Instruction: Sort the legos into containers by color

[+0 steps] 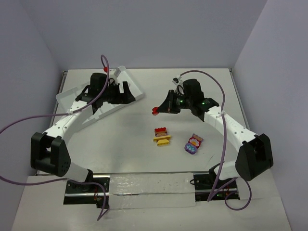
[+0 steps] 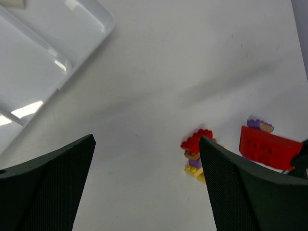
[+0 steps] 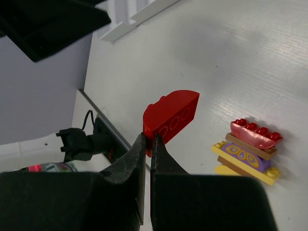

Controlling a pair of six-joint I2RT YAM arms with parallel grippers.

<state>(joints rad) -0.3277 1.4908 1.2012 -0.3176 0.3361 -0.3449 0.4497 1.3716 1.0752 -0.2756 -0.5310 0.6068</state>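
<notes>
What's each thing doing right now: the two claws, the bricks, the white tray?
left gripper: open, holding nothing.
right gripper: shut on the red brick.
red brick: pinched at one edge.
red-yellow cluster: stacked, lying on the table, unsorted.
purple-pink cluster: lying on the table, unsorted.
tray: flat on the table.

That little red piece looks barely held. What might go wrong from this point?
1. The right gripper pinches the red brick only by one end, at its very fingertips, so the brick may swivel or drop while being carried.
2. The left gripper sits open at the tray. If the brick is taken there, the two arms might bump.
</notes>
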